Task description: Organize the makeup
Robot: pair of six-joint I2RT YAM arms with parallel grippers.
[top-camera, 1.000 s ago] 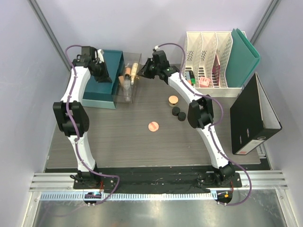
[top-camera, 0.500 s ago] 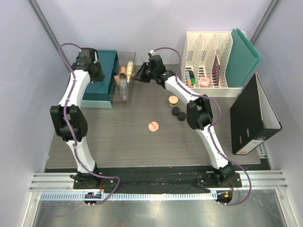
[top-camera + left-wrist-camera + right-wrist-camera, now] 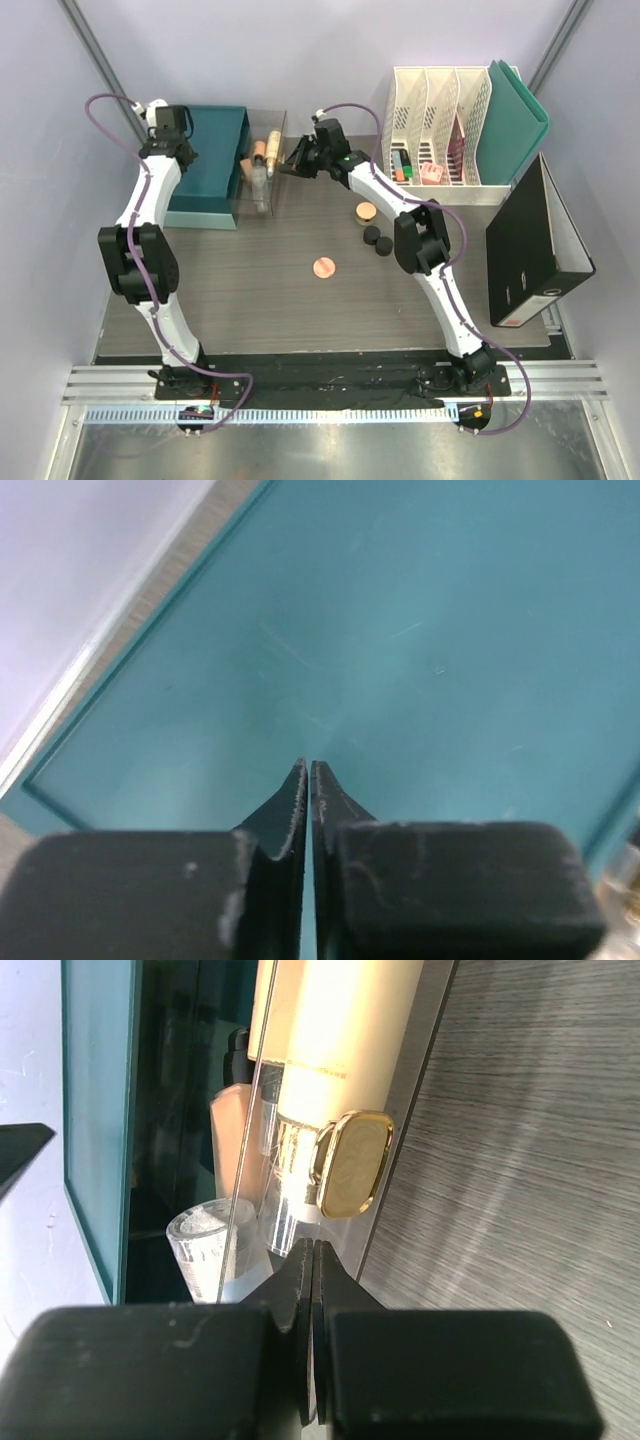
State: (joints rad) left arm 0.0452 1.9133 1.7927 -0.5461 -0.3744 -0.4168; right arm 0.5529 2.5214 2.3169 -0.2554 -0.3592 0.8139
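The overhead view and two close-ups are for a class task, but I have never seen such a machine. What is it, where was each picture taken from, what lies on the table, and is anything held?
Two robot arms are bolted at the near edge of a table. The wide picture looks down from above and behind them; the others come from wrist cameras, black fingers at the bottom. The left gripper is shut and empty over a teal box. The right gripper, also shut and empty, is close to a clear organiser holding bottles, among them a cream bottle. Loose on the table lie a pink compact, a tan jar and two black jars. At the right stand white file holders, a teal folder and a black binder.
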